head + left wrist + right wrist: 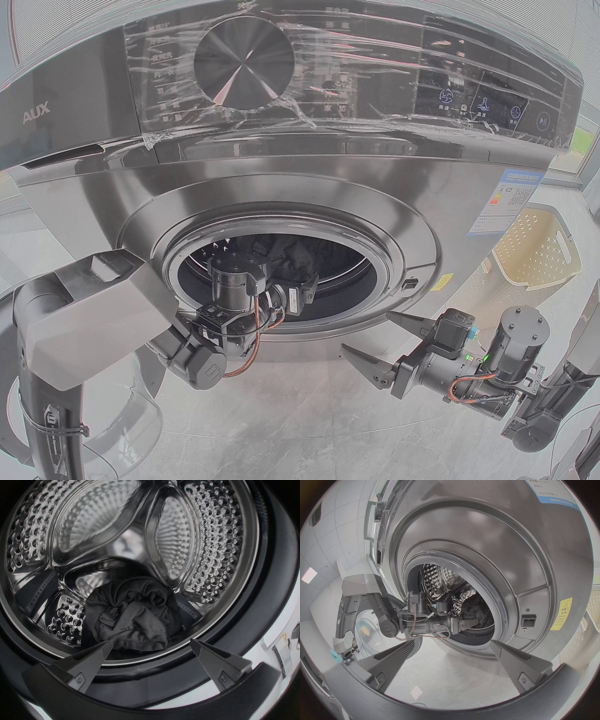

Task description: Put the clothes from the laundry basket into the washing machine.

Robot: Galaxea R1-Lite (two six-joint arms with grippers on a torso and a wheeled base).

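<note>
The washing machine (437,206) stands with its round drum mouth uncovered. A crumpled black garment (131,614) lies on the drum floor, also visible from the head camera as dark cloth (294,253) inside the opening. My left gripper (150,647) is open at the drum's rim, just in front of the garment and holding nothing; one fingertip (107,645) is close to the cloth's hem. My right gripper (375,347) hangs open and empty in front of the machine, below and right of the opening. The cream laundry basket (537,250) sits to the machine's right.
The machine's glass door (125,406) is swung open at the lower left, beside my left arm. Pale tiled floor (300,412) lies in front of the machine. My left arm (431,625) spans the lower part of the drum mouth.
</note>
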